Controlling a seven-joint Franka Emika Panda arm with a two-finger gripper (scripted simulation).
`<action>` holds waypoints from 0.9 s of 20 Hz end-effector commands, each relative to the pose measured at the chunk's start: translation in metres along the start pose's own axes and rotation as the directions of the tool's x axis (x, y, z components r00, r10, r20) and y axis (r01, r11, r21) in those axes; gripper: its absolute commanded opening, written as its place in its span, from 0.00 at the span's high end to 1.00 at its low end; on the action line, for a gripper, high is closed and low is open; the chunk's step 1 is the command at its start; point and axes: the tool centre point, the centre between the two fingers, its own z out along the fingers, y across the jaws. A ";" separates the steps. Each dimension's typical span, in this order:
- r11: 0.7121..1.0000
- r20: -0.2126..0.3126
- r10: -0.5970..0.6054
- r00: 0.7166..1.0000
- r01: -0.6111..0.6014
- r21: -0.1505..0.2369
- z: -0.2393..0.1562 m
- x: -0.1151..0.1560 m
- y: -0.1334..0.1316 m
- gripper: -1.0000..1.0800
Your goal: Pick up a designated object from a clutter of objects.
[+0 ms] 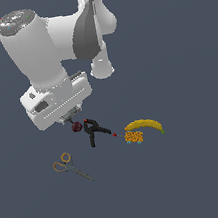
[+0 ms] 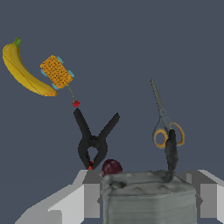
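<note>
The small grey-faced boxy block [image 2: 148, 199] sits clamped between the white gripper [image 2: 148, 192] fingers, just beside the black spring clamp [image 2: 93, 142]. The arm should lift straight up, keeping clear of the dark red ball [image 2: 112, 167] near the clamp.

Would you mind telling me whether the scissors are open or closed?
Closed: the scissors show one thin, straight blade line, with both orange handle loops lying side by side.

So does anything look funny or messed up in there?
Nothing looks broken or spilled. The banana, orange lump, black clamp, dark red ball and scissors lie scattered. A grey block sits between the gripper's fingers.
</note>
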 end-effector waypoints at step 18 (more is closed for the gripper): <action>1.000 0.000 0.000 1.000 0.000 0.000 -0.135 -0.049 -0.013 1.00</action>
